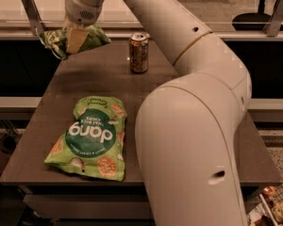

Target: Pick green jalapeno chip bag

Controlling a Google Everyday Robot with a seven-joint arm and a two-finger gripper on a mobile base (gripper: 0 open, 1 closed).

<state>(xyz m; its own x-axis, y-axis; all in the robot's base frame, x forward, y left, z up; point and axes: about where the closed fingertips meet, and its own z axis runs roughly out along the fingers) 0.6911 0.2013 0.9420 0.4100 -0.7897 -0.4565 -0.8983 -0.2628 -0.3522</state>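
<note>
The green jalapeno chip bag is a small crinkled light-green bag. It hangs in the air above the far left corner of the dark table. My gripper is shut on it from above, with a pale finger across the front of the bag. My white arm reaches in from the lower right and fills the right half of the camera view.
A larger bright green "dang" bag lies flat on the near left of the table. A brown drink can stands upright at the far middle. A railing and a counter run behind the table.
</note>
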